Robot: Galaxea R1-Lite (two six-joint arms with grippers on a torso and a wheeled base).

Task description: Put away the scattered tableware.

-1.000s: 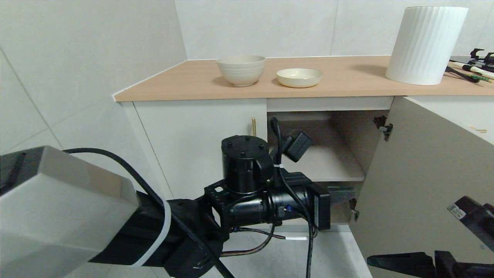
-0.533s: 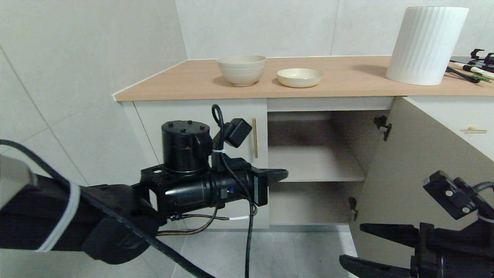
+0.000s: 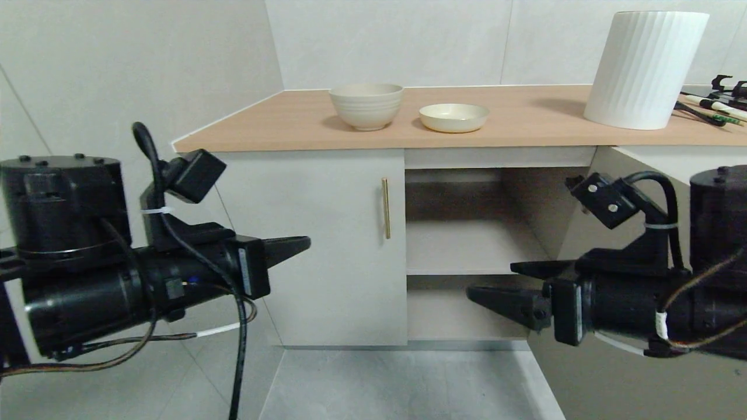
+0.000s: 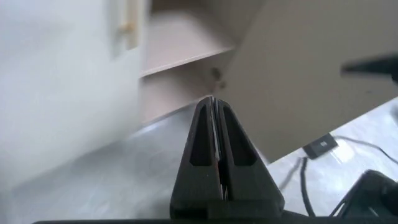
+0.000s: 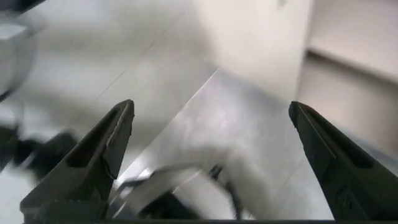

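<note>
A deep ribbed beige bowl [image 3: 366, 105] and a shallow cream dish [image 3: 453, 116] sit side by side on the wooden countertop [image 3: 280, 125]. Below them the cabinet stands with its right door [image 3: 589, 361] swung open, showing a bare shelf [image 3: 475, 248]. My left gripper [image 3: 303, 242] is shut and hangs in front of the closed left cabinet door [image 3: 327, 245], well below the counter. The same shut left gripper [image 4: 213, 102] shows with its fingers pressed together. My right gripper [image 3: 496, 280] is open and empty, level with the cabinet opening; the right gripper [image 5: 211, 112] has its fingers spread wide.
A tall white ribbed container [image 3: 645, 67] stands on the counter at the right, with pens and tools [image 3: 715, 105] beyond it. A brass handle [image 3: 385, 207] runs down the left door. Tiled walls close the left side and back. Grey floor [image 3: 402, 385] lies below.
My left arm has swung leftward, away from the cabinet opening. My right arm has risen from the lower right corner up to the opening's level.
</note>
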